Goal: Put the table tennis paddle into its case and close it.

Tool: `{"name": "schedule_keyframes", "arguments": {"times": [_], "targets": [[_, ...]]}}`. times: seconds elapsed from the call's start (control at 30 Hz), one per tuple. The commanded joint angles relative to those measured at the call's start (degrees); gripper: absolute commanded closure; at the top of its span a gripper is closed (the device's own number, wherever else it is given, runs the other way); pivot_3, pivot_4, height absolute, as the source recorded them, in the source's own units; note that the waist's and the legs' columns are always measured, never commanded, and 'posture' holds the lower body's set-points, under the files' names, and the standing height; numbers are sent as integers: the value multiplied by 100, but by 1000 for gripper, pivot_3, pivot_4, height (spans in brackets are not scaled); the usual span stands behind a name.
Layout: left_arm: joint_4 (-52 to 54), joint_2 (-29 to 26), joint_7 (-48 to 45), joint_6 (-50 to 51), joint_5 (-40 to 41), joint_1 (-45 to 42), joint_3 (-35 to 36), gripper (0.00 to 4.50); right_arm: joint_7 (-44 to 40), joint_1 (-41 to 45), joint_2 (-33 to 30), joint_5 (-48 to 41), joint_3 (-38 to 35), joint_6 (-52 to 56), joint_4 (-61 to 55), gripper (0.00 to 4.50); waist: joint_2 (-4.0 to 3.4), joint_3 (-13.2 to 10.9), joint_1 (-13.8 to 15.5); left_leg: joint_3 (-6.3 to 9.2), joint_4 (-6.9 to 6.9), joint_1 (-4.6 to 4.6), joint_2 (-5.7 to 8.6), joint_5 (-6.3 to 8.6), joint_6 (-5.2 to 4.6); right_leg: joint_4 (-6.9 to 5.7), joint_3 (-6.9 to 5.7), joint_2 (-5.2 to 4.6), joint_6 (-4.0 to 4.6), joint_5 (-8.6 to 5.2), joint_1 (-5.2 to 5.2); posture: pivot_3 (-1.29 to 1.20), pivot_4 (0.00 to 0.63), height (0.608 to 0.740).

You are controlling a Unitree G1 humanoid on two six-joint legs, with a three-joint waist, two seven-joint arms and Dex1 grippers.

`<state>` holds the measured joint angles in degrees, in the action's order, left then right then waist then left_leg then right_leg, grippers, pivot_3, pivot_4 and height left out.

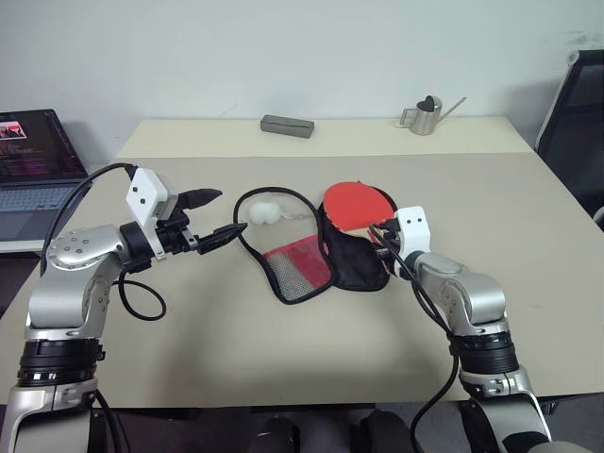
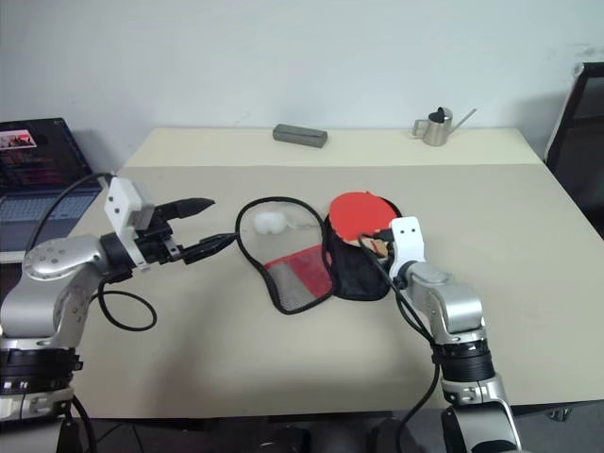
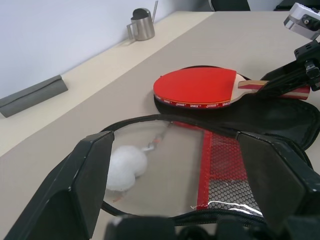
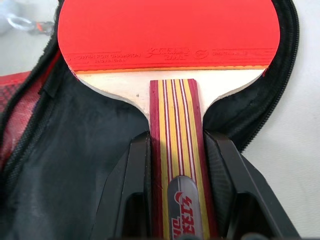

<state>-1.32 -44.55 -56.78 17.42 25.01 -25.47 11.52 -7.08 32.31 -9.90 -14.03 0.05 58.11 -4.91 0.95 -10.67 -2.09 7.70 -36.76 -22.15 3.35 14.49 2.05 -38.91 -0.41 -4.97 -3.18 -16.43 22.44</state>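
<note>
On the beige table (image 1: 283, 368), left to right. Left gripper (image 1: 222, 215): jaws spread wide, empty, hovering just beside the case's opened flap. Case (image 1: 349, 260): unzipped and lying open mid-table, towards the far edge; clear-and-mesh flap (image 1: 297, 269) folded out to the left with white balls (image 1: 264, 213) behind its clear part, black lined half to the right. Table tennis paddle (image 1: 354, 203): red blade resting on the black half's far end, handle pinched between the right gripper's (image 4: 175, 165) partly closed fingers. Far edge: grey box (image 1: 287, 125), small metal watering can (image 1: 425, 115). Progress, judged: insertion under way; paddle not yet seated, flap unfolded, zip undone.
</note>
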Motion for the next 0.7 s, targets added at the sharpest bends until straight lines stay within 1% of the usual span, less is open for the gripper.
{"name": "schedule_keyframes", "arguments": {"times": [0.03,0.23,0.3,0.37,0.47,0.5,0.53,0.57,0.7], "targets": [[158,-3,38,-97,-9,-99,28,219,38,199,78,-46,-75,104,-377,3368,0,0,0,0,0,0,0,0,0,0,0,0,0,0,0,0,150,740],[172,-11,35,-97,-8,-80,38,219,120,167,272,-139,-208,319,-503,3368,0,0,-5,0,0,0,0,0,0,0,1,0,0,0,1,0,150,740],[176,-12,39,-95,-8,-75,44,219,178,158,340,-149,-274,360,-554,2640,0,0,-9,0,0,0,0,0,0,-1,1,0,0,0,1,0,150,740],[177,-13,40,-95,-6,-71,49,219,211,153,376,-143,-302,375,-603,2115,0,0,-11,0,0,0,-1,0,0,-1,1,0,0,0,2,0,150,740],[162,-17,39,-100,-12,-77,52,219,260,159,440,-149,-342,414,-688,1029,0,0,-11,0,0,0,0,0,0,-2,1,0,0,0,2,0,150,740],[152,-21,38,-102,-14,-82,54,219,278,161,459,-146,-350,427,-715,743,0,0,-12,0,0,0,0,0,0,-2,1,0,0,0,1,0,150,740],[140,-27,35,-104,-17,-89,58,219,290,162,458,-125,-333,431,-737,305,0,0,-12,0,0,0,0,0,0,-2,1,0,0,0,2,0,150,740],[124,-32,35,-107,-21,-99,62,219,289,163,455,-107,-316,418,-752,12,0,0,-13,0,0,1,0,0,0,-2,1,0,0,0,2,0,150,740],[-35,-92,62,-172,-81,-160,136,219,236,160,459,-122,-290,357,-829,12,0,0,-19,0,1,1,0,0,0,-3,1,1,0,0,2,0,150,740]]}}
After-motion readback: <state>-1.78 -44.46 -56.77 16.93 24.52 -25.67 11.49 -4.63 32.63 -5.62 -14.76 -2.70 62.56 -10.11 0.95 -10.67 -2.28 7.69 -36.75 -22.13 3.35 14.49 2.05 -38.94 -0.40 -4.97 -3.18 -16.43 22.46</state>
